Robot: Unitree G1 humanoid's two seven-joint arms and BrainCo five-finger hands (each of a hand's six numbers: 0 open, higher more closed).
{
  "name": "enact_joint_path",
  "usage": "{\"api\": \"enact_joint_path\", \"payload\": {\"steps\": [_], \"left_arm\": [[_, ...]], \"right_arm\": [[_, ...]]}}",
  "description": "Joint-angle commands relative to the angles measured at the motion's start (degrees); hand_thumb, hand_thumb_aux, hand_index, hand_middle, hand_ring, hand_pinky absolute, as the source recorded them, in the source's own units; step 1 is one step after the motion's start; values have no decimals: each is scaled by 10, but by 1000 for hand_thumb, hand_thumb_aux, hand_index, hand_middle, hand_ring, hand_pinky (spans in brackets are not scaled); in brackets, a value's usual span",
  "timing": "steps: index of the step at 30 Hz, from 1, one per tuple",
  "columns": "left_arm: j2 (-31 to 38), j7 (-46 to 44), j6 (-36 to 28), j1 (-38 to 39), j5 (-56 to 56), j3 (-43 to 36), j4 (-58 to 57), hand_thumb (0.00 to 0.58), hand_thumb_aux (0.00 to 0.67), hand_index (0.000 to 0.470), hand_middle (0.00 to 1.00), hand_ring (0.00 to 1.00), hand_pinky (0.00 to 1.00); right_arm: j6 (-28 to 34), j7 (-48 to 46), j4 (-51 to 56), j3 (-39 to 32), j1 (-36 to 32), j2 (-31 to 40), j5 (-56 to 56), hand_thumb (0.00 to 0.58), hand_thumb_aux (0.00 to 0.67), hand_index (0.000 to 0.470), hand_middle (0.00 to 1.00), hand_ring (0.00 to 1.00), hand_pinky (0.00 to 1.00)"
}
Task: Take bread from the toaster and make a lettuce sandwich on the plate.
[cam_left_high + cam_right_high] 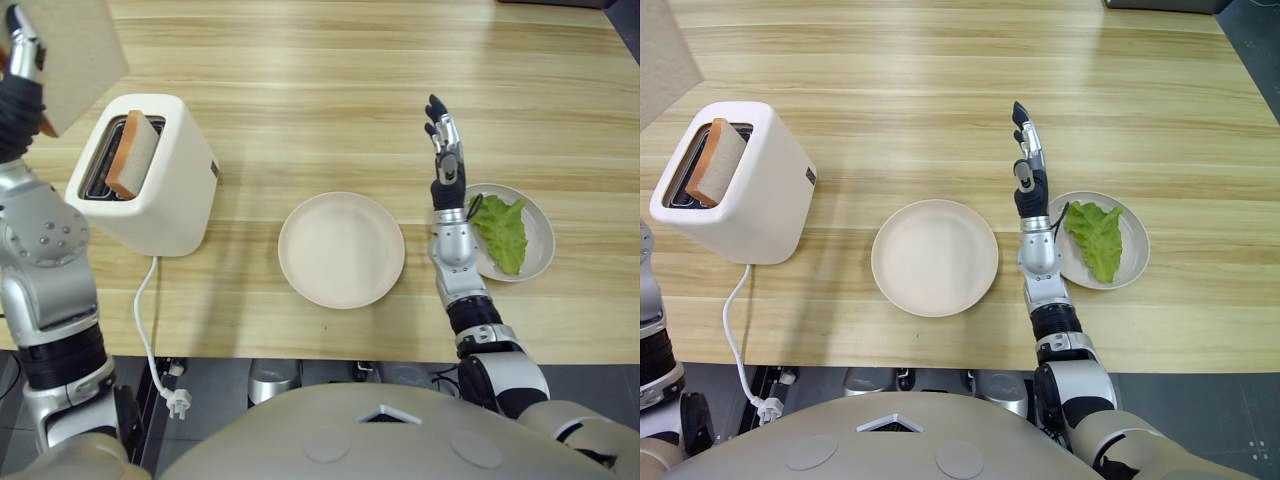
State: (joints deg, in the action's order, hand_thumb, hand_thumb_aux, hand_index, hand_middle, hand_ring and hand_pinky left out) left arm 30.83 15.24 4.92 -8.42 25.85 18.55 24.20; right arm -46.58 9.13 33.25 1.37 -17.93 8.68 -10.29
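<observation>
A white toaster [150, 190] stands at the table's left with one slice of bread [132, 152] sticking up from its slot. My left hand [24, 48] is raised high at the far left, close to the camera, shut on a second, pale slice of bread [80, 50]. The empty cream plate [341, 249] lies in the middle near the front edge. A green lettuce leaf [503, 232] rests on a smaller plate [541, 248] to the right. My right hand [445, 150] stands upright between the two plates, fingers straight and open, holding nothing.
The toaster's white cord [148, 320] runs off the front edge of the table and its plug [178, 402] hangs below. Bare wooden tabletop [330, 90] stretches behind the plates and the toaster.
</observation>
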Motion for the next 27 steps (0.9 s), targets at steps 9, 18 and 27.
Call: {"api": "enact_joint_path", "payload": {"steps": [9,18,27], "left_arm": [[-69,-364,-177,-53,-349,-218,29,580,670,460,1000,1000,1000],[-99,-385,-209,-20,-319,-281,-86,580,670,460,1000,1000,1000],[-196,-290,-172,47,-240,-335,-197,580,670,460,1000,1000,1000]], "right_arm": [[14,276,20,68,70,300,-306,0,0,0,0,0,0],[80,445,134,-26,102,391,-424,0,0,0,0,0,0],[84,456,202,-106,55,388,-419,0,0,0,0,0,0]]}}
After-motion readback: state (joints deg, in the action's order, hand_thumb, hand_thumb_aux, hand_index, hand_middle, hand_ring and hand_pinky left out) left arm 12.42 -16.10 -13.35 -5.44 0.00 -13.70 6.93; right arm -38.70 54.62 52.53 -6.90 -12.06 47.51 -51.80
